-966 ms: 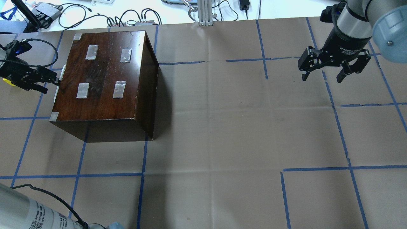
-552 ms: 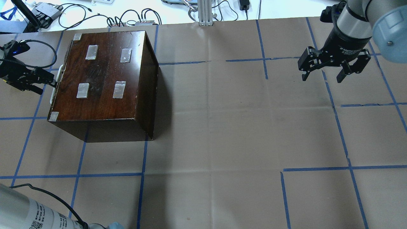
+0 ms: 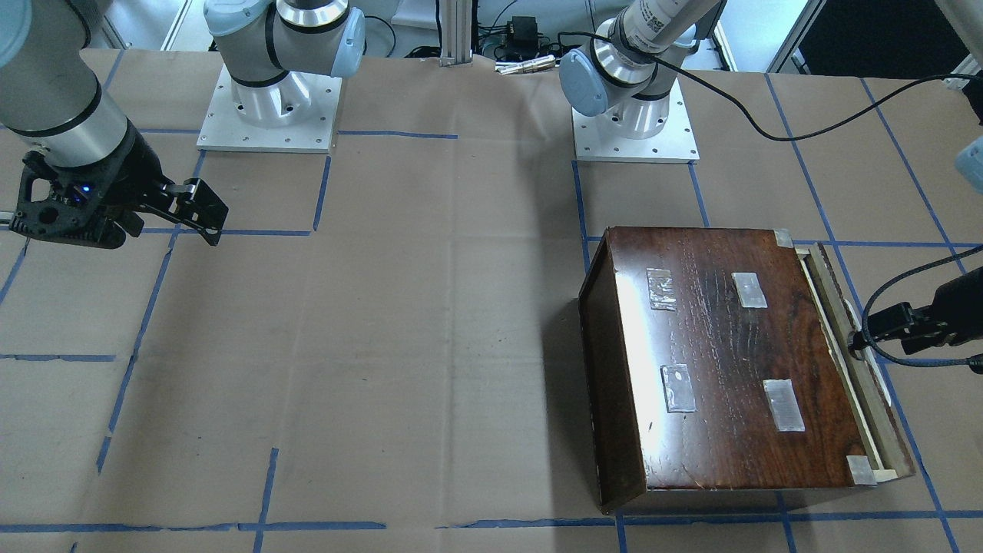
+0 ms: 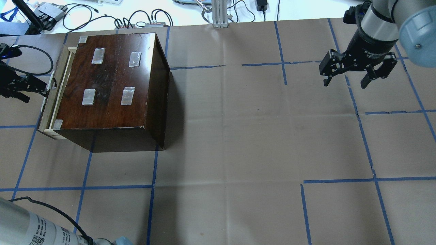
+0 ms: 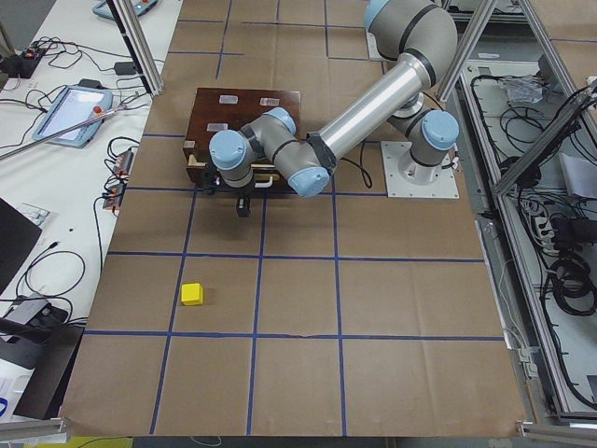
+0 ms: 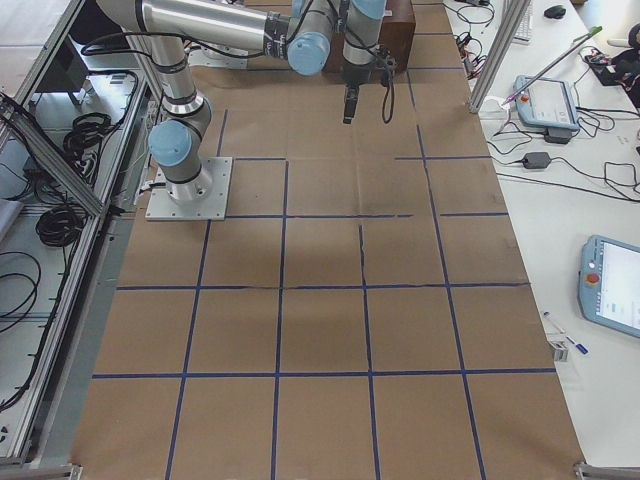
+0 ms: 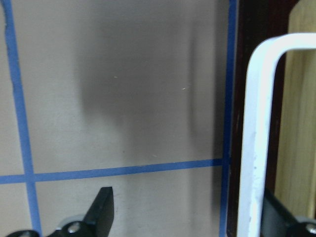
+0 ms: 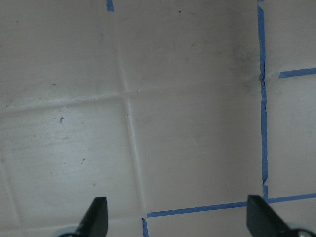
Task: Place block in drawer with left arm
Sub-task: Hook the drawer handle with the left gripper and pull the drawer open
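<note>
The yellow block (image 5: 191, 294) lies on the brown paper, well away from the cabinet, and shows only in the exterior left view. The drawer (image 4: 54, 88) is pulled partly out of the dark cabinet (image 4: 112, 81), showing a strip of pale wood (image 3: 841, 353). My left gripper (image 4: 34, 93) is open at the drawer's white handle (image 7: 256, 148). One finger (image 7: 281, 217) sits behind the handle and the other (image 7: 101, 212) is outside it. My right gripper (image 4: 345, 83) is open and empty, far to the right above the paper.
Blue tape lines (image 4: 85, 187) grid the brown paper. Cables and boxes (image 4: 136, 20) lie beyond the far edge. A metal post (image 4: 219, 13) stands at the back middle. The arm bases (image 3: 269, 107) are bolted near the robot's edge.
My left gripper has moved left with the handle hooked. The drawer has slid out of the cabinet, showing pale wood. The block no longer shows in the overhead view. The right arm has not moved.
</note>
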Motion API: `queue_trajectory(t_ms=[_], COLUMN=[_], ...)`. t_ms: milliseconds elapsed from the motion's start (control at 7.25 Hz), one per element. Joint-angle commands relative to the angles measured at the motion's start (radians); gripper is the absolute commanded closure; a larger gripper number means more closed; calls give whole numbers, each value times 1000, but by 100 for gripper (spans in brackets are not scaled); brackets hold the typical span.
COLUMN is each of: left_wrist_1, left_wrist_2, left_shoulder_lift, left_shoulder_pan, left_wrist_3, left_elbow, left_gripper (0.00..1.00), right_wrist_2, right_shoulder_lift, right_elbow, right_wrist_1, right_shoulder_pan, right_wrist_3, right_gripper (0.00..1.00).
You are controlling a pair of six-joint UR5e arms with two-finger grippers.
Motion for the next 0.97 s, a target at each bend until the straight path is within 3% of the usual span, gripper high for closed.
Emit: queue_trajectory(t_ms=[0,828], left_wrist_1=[3,17], left_wrist_2=[8,28], left_shoulder_lift=[-1,-13], left_shoulder_pan=[31,103], left_wrist_3=[4,50], left_elbow=[4,21], left_gripper=[2,2], right_wrist_2=[0,0], right_shoulder_lift=[0,0], right_elbow=[-1,-1], right_wrist_1=[0,0], right_shoulder_pan=[0,0], right_wrist_3=[0,0], right_gripper=[0,0])
